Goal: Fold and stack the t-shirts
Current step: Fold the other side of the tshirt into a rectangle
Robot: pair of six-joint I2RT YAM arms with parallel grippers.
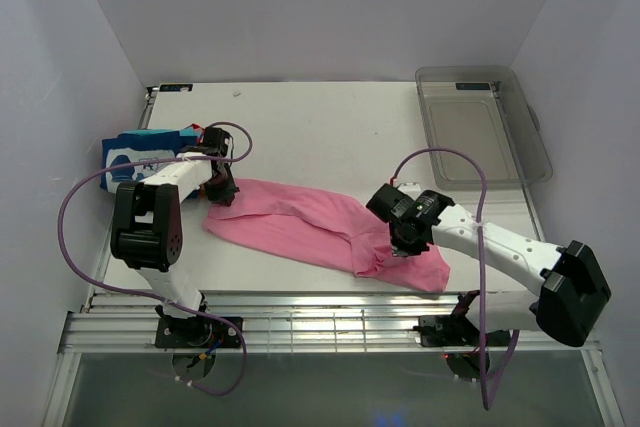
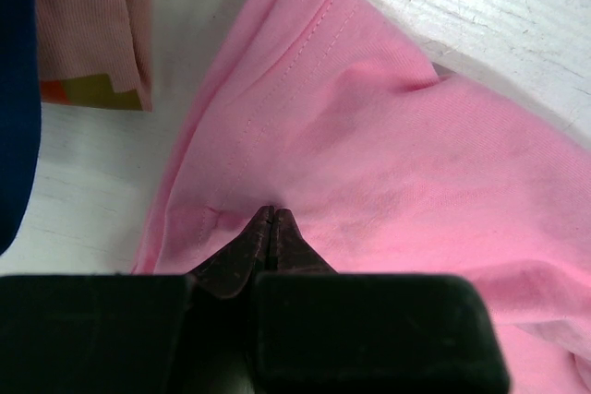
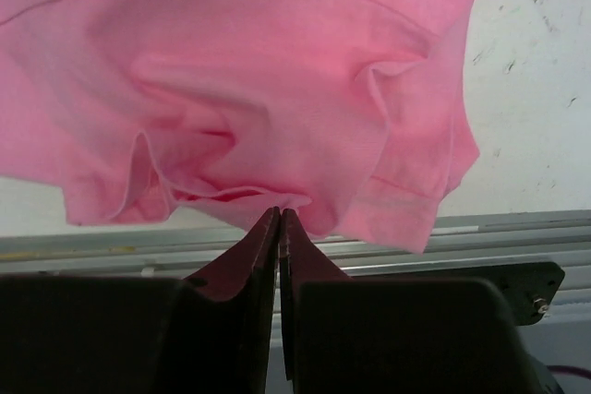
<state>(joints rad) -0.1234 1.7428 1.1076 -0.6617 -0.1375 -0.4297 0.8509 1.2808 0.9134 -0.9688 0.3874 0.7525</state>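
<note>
Folding step in hand. Pinching pink t-shirt (image 1: pixel 300 222) with both jaws, pressed together on cloth stretched between them across bench (image 1: pixel 320 137). Next: open right jaws and regrip cloth, left jaws staying put; folded stack (image 1: pixel 140 152) just beyond left jaws.

Bright, even overhead light left only a faint soft shadow beside the pink t-shirt (image 1: pixel 300 222) on the white table (image 1: pixel 320 127), while both wrist views turned dark and soft along the bottom.

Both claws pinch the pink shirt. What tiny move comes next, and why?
Probably open the right gripper and close it again on the cloth, the left holding still. The left gripper and right gripper each pinch an end of the pink shirt, which lies in a bunched strip; regripping it should give a better hold.
</note>
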